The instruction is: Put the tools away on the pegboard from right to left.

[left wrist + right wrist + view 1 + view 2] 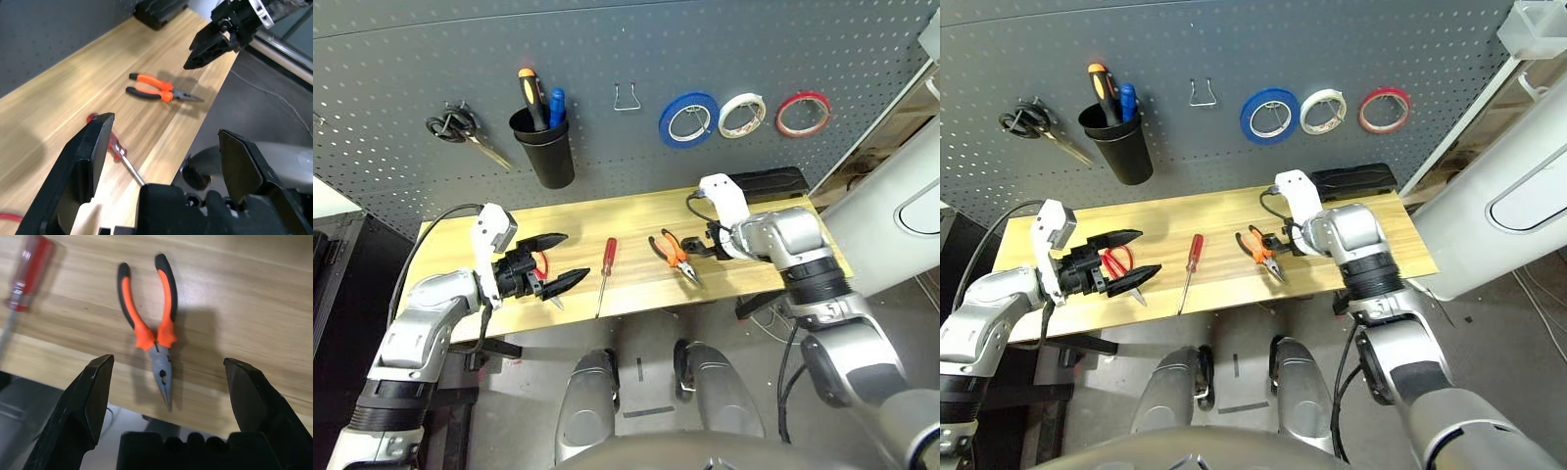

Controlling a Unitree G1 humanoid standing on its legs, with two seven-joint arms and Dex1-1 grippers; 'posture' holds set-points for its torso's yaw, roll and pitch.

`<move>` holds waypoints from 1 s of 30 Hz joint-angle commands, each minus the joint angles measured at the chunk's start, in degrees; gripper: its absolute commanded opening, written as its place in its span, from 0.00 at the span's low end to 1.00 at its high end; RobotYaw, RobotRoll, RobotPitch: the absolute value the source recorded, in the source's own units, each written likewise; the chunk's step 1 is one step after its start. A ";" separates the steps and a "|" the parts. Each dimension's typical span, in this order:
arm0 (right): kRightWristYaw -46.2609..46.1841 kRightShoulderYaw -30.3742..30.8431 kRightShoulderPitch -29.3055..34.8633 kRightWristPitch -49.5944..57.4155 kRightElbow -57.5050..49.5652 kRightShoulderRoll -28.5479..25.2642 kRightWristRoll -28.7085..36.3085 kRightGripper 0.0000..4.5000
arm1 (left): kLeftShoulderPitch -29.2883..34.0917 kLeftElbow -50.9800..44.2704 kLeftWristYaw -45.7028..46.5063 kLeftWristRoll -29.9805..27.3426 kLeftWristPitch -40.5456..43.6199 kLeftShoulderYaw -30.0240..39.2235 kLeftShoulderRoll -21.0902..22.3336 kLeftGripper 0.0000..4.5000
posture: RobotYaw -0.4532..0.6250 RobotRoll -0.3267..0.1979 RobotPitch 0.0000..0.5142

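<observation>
The task is at an early stage. On the dark grey perforated pegboard [607, 49], the thin red tape ring [803, 114] already hangs on a hook at the far right, beside a white tape roll [742, 115] and a blue tape roll [688, 118]. It seems to be the first of the four tools put away.

Three tools are left on the light wooden worktop [636, 220]. The orange-handled pliers [156, 328], with black tips on the handles and a pointed grey metal nose, lie flat close to the front edge. The right gripper [171, 382] hangs over them with its two black fingers wide apart and holds nothing, so the pliers are probably the next tool to take. An empty wire hook [626, 98] on the board is perhaps their place.

The slim red-handled screwdriver [605, 274], with a glossy handle and a thin steel shaft, lies left of the pliers. The red-handled scissors [1116, 262] lie further left, partly hidden behind the left gripper [558, 259], whose fingers are also spread open and empty.

A black plastic cup [545, 145] on the board carries other screwdrivers, and black-handled scissors [460, 127] hang at the far left.
</observation>
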 commanded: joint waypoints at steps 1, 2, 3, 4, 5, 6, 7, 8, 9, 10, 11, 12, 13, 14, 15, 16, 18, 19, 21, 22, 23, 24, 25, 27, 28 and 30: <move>-1.24 0.58 -1.87 -3.43 6.44 2.22 -1.82 1.00 | 0.67 -0.70 -0.14 2.26 -1.01 -1.90 0.30 1.00 | 0.45 0.62 0.39; -1.39 0.52 -2.41 -4.33 8.14 2.97 -2.08 1.00 | 0.46 -0.66 0.11 2.64 -1.04 -2.29 0.06 1.00 | 0.45 0.62 0.40; -1.35 0.77 -2.87 -5.21 9.55 3.44 -2.48 1.00 | 0.21 -0.69 0.42 2.79 -0.88 -2.53 -0.24 1.00 | 0.45 0.62 0.40; -1.38 0.87 -3.27 -6.15 10.90 3.90 -2.82 1.00 | -0.07 -0.80 0.84 2.73 -0.50 -2.67 -0.65 1.00 | 0.45 0.62 0.40; -1.25 1.21 -3.69 -7.17 12.35 4.35 -3.32 1.00 | -0.29 -1.07 1.17 2.69 -0.14 -2.88 -0.98 1.00 | 0.45 0.62 0.41; -1.02 1.56 -4.23 -8.38 14.10 4.86 -3.81 1.00 | -0.42 -1.44 1.43 2.84 0.26 -3.37 -1.16 1.00 | 0.45 0.62 0.41; -0.88 1.82 -4.68 -9.32 15.53 5.28 -4.19 1.00 | -0.36 -1.86 1.47 2.98 0.51 -3.71 -1.14 1.00 | 0.46 0.62 0.42; -0.71 2.07 -5.23 -10.42 17.27 5.66 -4.67 1.00 | -0.26 -2.35 1.32 2.98 0.80 -4.11 -1.03 1.00 | 0.46 0.62 0.42; -0.62 2.08 -5.62 -11.27 18.65 5.97 -4.96 1.00 | -0.07 -2.81 1.28 2.88 1.04 -4.25 -0.93 1.00 | 0.46 0.62 0.43; -0.43 2.52 -6.02 -12.35 20.20 6.22 -5.53 1.00 | 0.22 -3.45 1.34 2.67 1.38 -4.24 -0.86 1.00 | 0.47 0.62 0.43; -0.23 2.84 -6.38 -13.35 21.66 6.49 -6.07 1.00 | 0.55 -4.05 1.41 2.46 1.70 -4.15 -0.79 1.00 | 0.47 0.62 0.44; -0.19 3.05 -6.73 -14.43 23.12 6.73 -6.62 1.00 | 0.84 -4.64 1.50 2.31 2.01 -4.01 -0.73 1.00 | 0.47 0.62 0.44; -0.08 3.14 -7.04 -15.32 24.34 6.93 -7.08 1.00 | 1.09 -5.16 1.58 2.19 2.32 -3.89 -0.70 1.00 | 0.48 0.62 0.44; -0.02 2.98 -7.26 -16.05 25.38 7.15 -7.38 1.00 | 1.43 -5.73 1.71 2.05 2.64 -3.70 -0.70 1.00 | 0.49 0.62 0.44; 0.06 2.84 -7.45 -16.68 26.45 7.37 -7.68 1.00 | 1.86 -6.35 1.87 1.89 2.95 -3.47 -0.71 1.00 | 0.49 0.62 0.45; 0.14 2.89 -7.62 -17.59 27.61 7.52 -8.12 1.00 | 2.34 -7.00 2.02 1.74 3.21 -3.27 -0.67 1.00 | 0.50 0.62 0.45; 0.17 2.40 -7.92 -18.57 29.53 7.84 -8.45 1.00 | 3.29 -8.16 2.37 1.44 3.70 -2.84 -0.64 1.00 | 0.51 0.62 0.45; 0.32 2.21 -8.18 -19.38 30.74 7.95 -8.68 1.00 | 3.77 -8.78 2.68 1.27 4.03 -2.57 -0.65 1.00 | 0.51 0.62 0.45; 0.69 1.94 -8.66 -20.73 32.89 8.19 -9.05 1.00 | 4.66 -9.89 3.18 0.93 4.53 -2.08 -0.61 1.00 | 0.52 0.62 0.46; 0.71 1.77 -8.82 -21.39 33.84 8.32 -9.22 1.00 | 5.04 -10.38 3.37 0.77 4.71 -1.85 -0.58 1.00 | 0.53 0.62 0.46; 0.73 1.62 -8.94 -22.05 34.93 8.46 -9.41 1.00 | 5.40 -10.84 3.61 0.61 4.92 -1.58 -0.55 1.00 | 0.53 0.62 0.46; 0.48 1.48 -9.03 -23.12 36.26 8.60 -9.69 1.00 | 5.64 -11.18 3.85 0.53 5.11 -1.29 -0.48 1.00 | 0.54 0.62 0.46; 0.15 1.37 -9.01 -24.27 37.47 8.71 -9.99 1.00 | 5.87 -11.51 4.01 0.40 5.28 -0.94 -0.41 1.00 | 0.54 0.62 0.45; -0.27 1.02 -9.11 -26.23 39.50 8.88 -10.35 0.96 | 6.13 -11.93 4.25 0.16 5.50 -0.43 -0.23 1.00 | 0.55 0.62 0.45; -0.58 0.90 -9.10 -27.48 40.59 8.88 -10.62 0.91 | 6.17 -12.03 4.28 0.03 5.61 -0.19 -0.09 1.00 | 0.55 0.62 0.44; -1.05 0.38 -9.03 -29.37 42.43 8.90 -10.77 0.78 | 6.21 -12.06 4.22 -0.05 5.70 0.22 0.14 1.00 | 0.55 0.62 0.43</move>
